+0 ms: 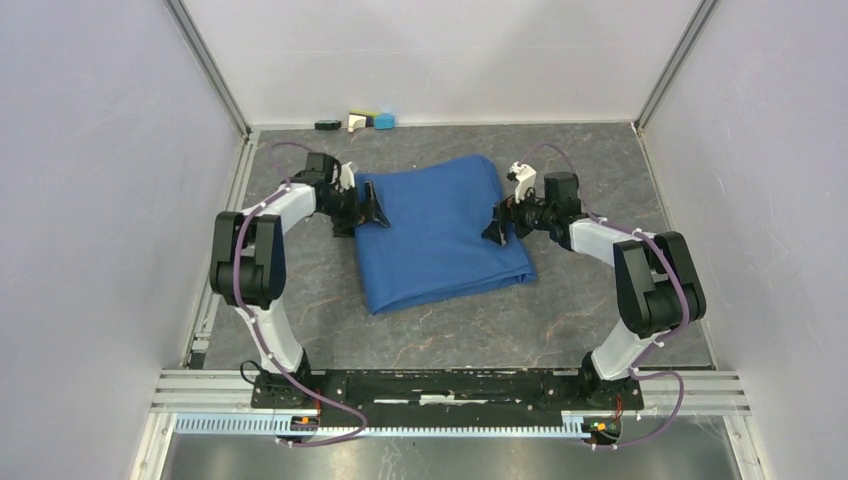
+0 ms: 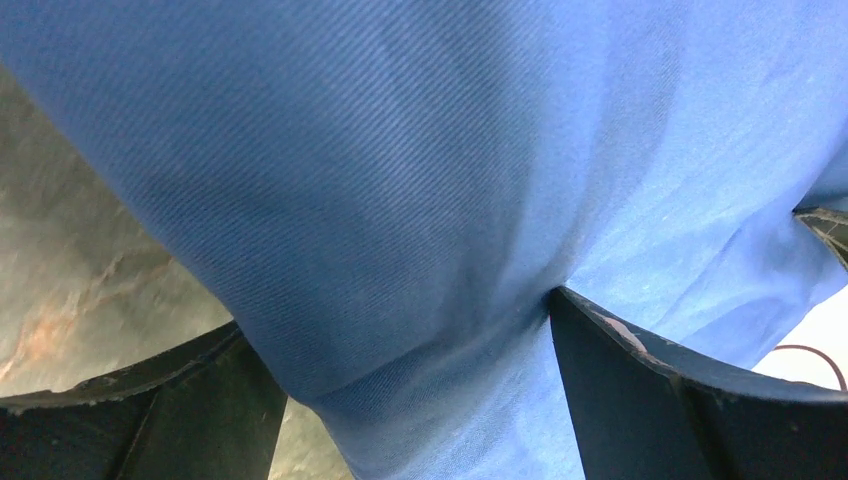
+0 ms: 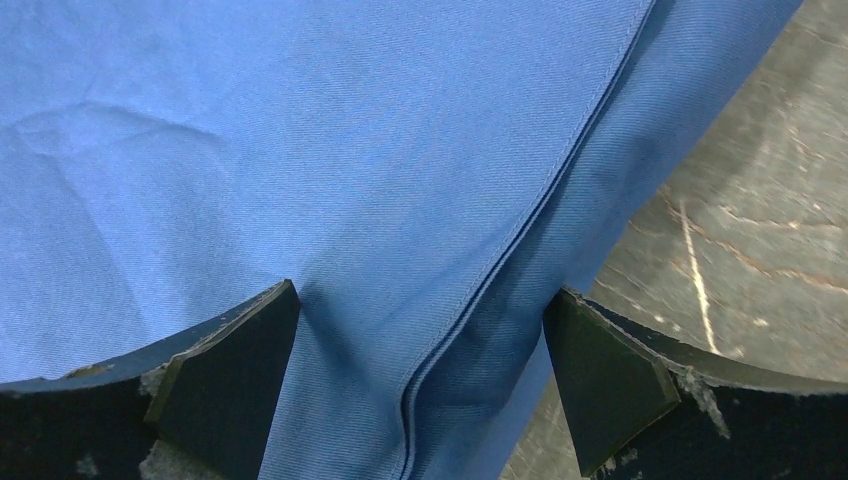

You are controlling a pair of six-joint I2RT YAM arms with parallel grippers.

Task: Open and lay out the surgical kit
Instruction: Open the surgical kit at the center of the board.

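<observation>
Two arms, one bundle: we see the blue cloth wrap [image 1: 440, 235] lying folded in the middle of the table [image 1: 480, 335], skewed so its near-left corner points toward seven o'clock. At the wrap's ten o'clock edge sits the left gripper [image 1: 368, 210], spread wide with cloth bulging into the gap (nothing pinched that we can see). Over at the two o'clock edge the right gripper [image 1: 497, 228] stands just as wide, its fingers [image 3: 230, 370] straddling a stitched hem, one above the cloth, the other at the cloth's border beside bare table. Up at eleven o'clock, by the far wall, small blocks [image 1: 358, 122] sit well apart from the wrap.
</observation>
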